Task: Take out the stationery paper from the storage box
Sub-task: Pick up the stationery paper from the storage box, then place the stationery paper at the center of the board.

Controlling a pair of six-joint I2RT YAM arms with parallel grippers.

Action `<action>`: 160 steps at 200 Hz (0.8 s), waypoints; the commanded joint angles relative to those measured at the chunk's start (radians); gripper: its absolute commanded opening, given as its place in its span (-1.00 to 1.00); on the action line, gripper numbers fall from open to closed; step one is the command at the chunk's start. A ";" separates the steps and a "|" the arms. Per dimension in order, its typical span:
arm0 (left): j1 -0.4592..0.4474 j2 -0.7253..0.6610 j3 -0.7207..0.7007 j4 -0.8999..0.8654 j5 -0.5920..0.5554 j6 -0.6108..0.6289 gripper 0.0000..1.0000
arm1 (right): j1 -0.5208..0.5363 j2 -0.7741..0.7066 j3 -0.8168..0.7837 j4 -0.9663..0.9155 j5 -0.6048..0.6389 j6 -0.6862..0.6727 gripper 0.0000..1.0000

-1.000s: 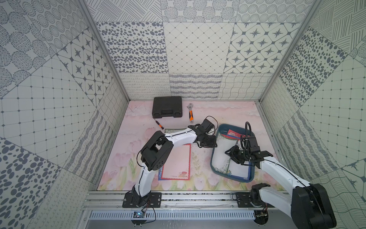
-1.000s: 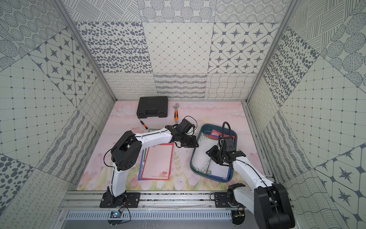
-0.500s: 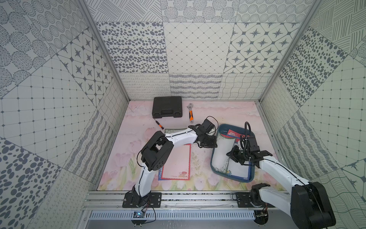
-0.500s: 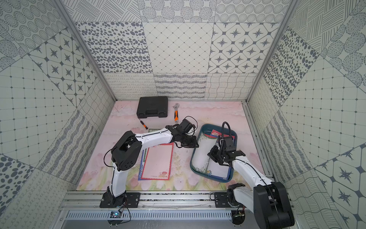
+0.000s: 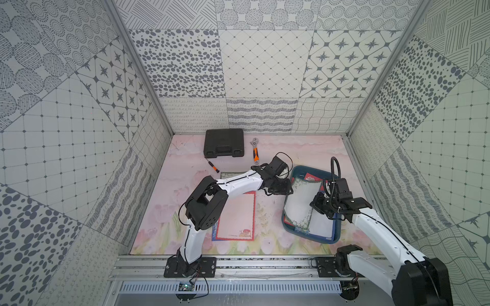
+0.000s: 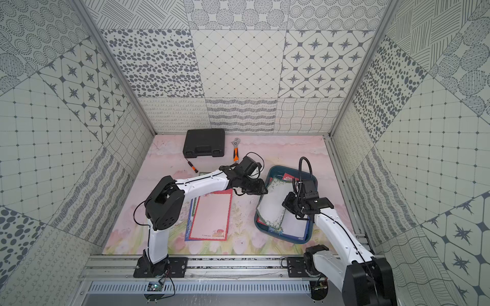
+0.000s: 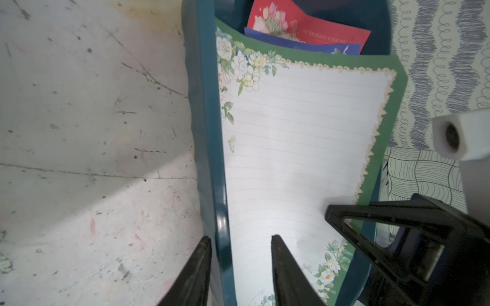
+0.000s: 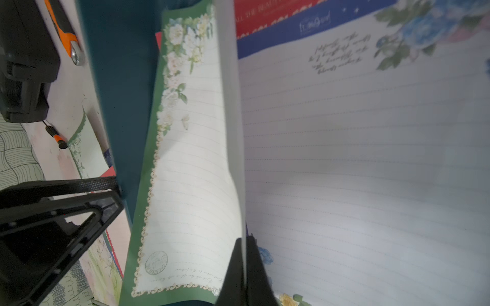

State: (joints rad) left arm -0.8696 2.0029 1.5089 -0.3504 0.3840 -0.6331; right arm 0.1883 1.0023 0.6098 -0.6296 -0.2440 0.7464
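Note:
The storage box is a shallow teal tray at the right of the mat. My right gripper is shut on the edge of a green-bordered sheet of stationery paper, which rises in a curve out of the box. My left gripper is open and straddles the box's left wall, one finger outside, the other over the lifted sheet. A blue-bordered sheet and a red one lie beneath in the box.
A red-bordered sheet lies on the mat under the left arm, with blue and green edges showing beneath it. At the back are a black tool case, an orange-handled wrench and a small screwdriver.
My right gripper has shut on the green-bordered sheet's edge and the sheet now bows upward. My left gripper's jaws have widened at the box wall.

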 commanded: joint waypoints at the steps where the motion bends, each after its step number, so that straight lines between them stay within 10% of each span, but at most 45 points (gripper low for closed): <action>1: -0.003 -0.053 0.010 -0.033 -0.074 0.089 -0.21 | -0.004 -0.045 0.060 -0.066 0.050 -0.040 -1.00; 86: -0.003 -0.283 -0.068 0.048 -0.235 0.289 -0.19 | -0.004 -0.121 0.246 -0.077 -0.065 -0.066 -1.00; 160: -0.002 -0.611 -0.219 0.187 -0.282 0.490 -0.15 | 0.000 -0.156 0.307 0.258 -0.482 -0.098 -0.98</action>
State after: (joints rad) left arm -0.8696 1.5379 1.3575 -0.2947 0.1581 -0.3271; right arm 0.1883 0.8764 0.8917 -0.5709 -0.5419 0.6830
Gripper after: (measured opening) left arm 0.412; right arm 0.056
